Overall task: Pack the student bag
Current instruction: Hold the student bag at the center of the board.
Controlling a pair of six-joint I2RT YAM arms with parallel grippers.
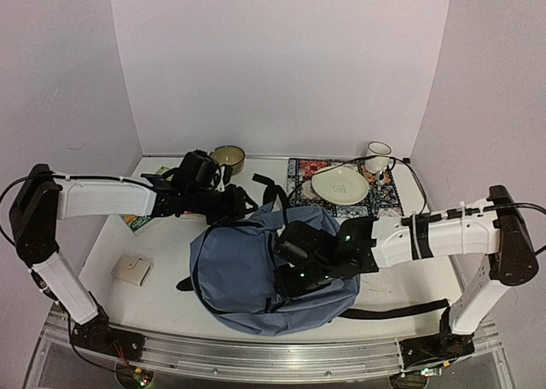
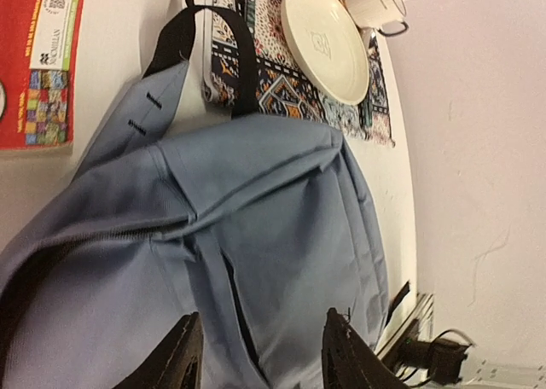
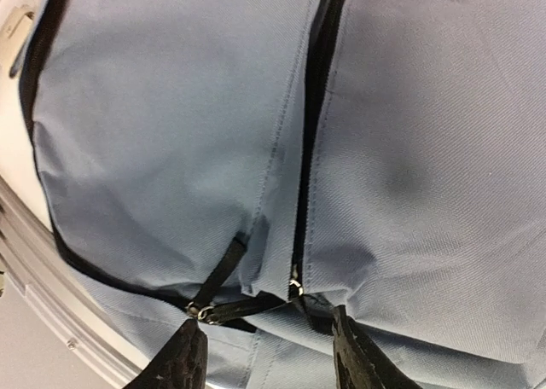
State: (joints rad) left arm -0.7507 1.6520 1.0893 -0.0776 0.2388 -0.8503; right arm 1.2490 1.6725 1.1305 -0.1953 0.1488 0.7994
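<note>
The blue-grey student bag [image 1: 243, 274] lies flat in the middle of the table, its black straps toward the back. My left gripper [image 1: 245, 203] is open and empty over the bag's top end; in the left wrist view the gripper [image 2: 260, 359] hangs above the fabric [image 2: 281, 210] beside a dark zipper slit [image 2: 235, 299]. My right gripper [image 1: 294, 265] is open low over the bag's right part. In the right wrist view the gripper [image 3: 264, 359] has its fingers either side of black zipper pulls [image 3: 247, 304] near a metal slider [image 3: 294, 287], holding nothing.
Red and green books lie under the left arm, the red one seen in the left wrist view too [image 2: 38, 65]. A small white object [image 1: 130, 269] sits front left. A bowl [image 1: 228, 157], a plate [image 1: 339, 184] on a patterned mat [image 1: 388, 203] and a mug [image 1: 378, 156] stand at the back.
</note>
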